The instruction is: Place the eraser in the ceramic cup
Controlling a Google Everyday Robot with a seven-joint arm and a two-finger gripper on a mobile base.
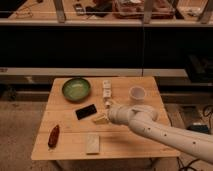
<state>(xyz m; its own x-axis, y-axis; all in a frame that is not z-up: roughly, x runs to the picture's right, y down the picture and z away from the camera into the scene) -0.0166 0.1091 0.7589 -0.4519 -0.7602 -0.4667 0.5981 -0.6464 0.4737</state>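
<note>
Eraser [86, 111] lies flat on the tabletop [65, 150], roughly mid-board and a bit left of centre, long axis angled so its right end sits higher in the camera view. It is free and nothing is on top of it.

Gripper [100, 119] is well above the tabletop, off the eraser's lower-right end in the camera view and slightly nearer the camera. Fingertips point left toward it. There is a clear gap and no contact. The gripper is spread wide with nothing in it.

The arm [150, 127] comes in from the lower right, and its white rounded wrist sits over the middle of the tabletop and hides part of it.

Ceramic cup [137, 94] stands upright toward the back right, well apart from the eraser, with the wrist between the two. It's up and to the right of the gripper.

Other items:
- Green bowl [76, 88] is at back left, near the eraser's upper side and not touching it.
- Two small white blocks [106, 89] sit in a short column between the bowl and the cup.
- Red elongated object [53, 136] lies at front left, near the edge.
- Pale beige block [92, 143] is front centre, below the gripper and clear of it.
</note>
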